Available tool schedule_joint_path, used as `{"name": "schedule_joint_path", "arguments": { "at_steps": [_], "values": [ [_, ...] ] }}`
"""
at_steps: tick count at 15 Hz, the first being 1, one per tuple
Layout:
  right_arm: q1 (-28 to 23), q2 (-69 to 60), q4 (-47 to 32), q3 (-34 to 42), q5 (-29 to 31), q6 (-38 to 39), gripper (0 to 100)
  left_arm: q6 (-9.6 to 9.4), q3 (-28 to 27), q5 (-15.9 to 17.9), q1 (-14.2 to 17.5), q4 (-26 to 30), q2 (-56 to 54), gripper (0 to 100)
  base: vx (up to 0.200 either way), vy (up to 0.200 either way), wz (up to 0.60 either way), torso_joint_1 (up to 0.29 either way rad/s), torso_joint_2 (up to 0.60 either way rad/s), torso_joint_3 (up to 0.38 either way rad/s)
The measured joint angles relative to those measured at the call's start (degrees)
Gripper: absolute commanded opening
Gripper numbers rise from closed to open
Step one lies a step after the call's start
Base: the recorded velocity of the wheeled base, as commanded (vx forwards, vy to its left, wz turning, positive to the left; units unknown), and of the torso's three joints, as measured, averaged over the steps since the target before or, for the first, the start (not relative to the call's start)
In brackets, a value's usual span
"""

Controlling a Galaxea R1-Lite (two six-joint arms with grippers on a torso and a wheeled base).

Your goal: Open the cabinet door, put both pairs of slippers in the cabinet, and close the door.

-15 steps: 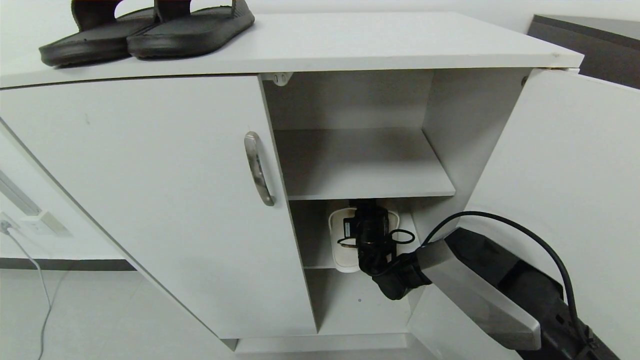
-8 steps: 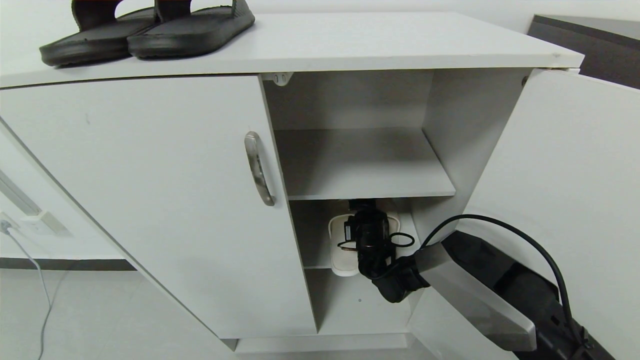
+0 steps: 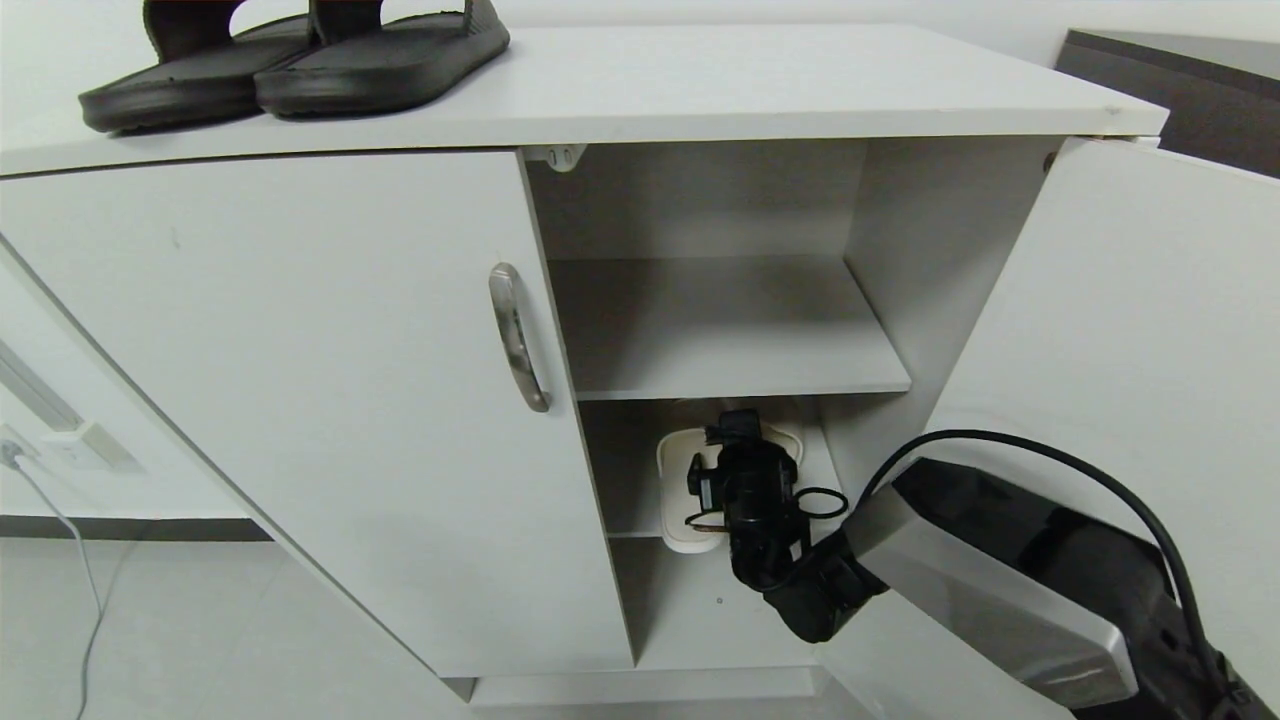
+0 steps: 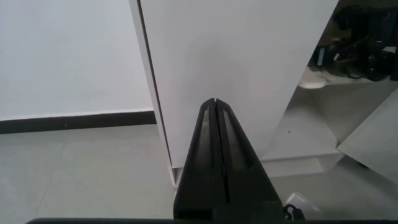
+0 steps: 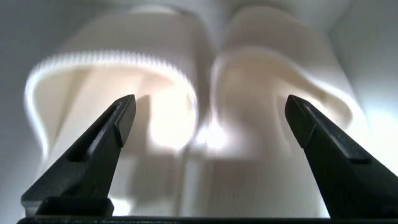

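Note:
A pair of white slippers (image 3: 680, 485) lies on the cabinet's lower shelf, behind the open right door (image 3: 1130, 380). My right gripper (image 3: 737, 428) is inside that compartment, just in front of the white slippers (image 5: 186, 155). It is open (image 5: 210, 102), with nothing between its fingers. A pair of black slippers (image 3: 290, 60) rests on the cabinet top (image 3: 750, 85) at the left. My left gripper (image 4: 214, 104) is shut and empty, low down in front of the closed left door (image 4: 217, 56).
The closed left door (image 3: 300, 400) has a metal handle (image 3: 517, 338). The upper shelf (image 3: 720, 330) is bare. A wall socket with a cable (image 3: 12, 455) sits low at the left. Dark furniture (image 3: 1180, 90) stands behind the cabinet at the right.
My right gripper has drawn back a little from the white slippers, outward and downward in the head view. The slippers and doors have not moved.

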State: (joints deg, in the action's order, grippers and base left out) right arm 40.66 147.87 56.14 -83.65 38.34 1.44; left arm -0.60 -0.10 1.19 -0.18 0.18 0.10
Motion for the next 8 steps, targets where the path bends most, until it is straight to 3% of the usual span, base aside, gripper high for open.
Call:
{"name": "schedule_joint_path", "arguments": {
  "at_steps": [8],
  "values": [
    [5.79, -15.51, 14.42, 33.94, -0.57, 0.74, 100, 0.00, 0.00, 0.02, 0.00, 0.00, 0.00, 0, 0.000, 0.000, 0.00, 0.000, 0.00, 0.000]
  ]
}}
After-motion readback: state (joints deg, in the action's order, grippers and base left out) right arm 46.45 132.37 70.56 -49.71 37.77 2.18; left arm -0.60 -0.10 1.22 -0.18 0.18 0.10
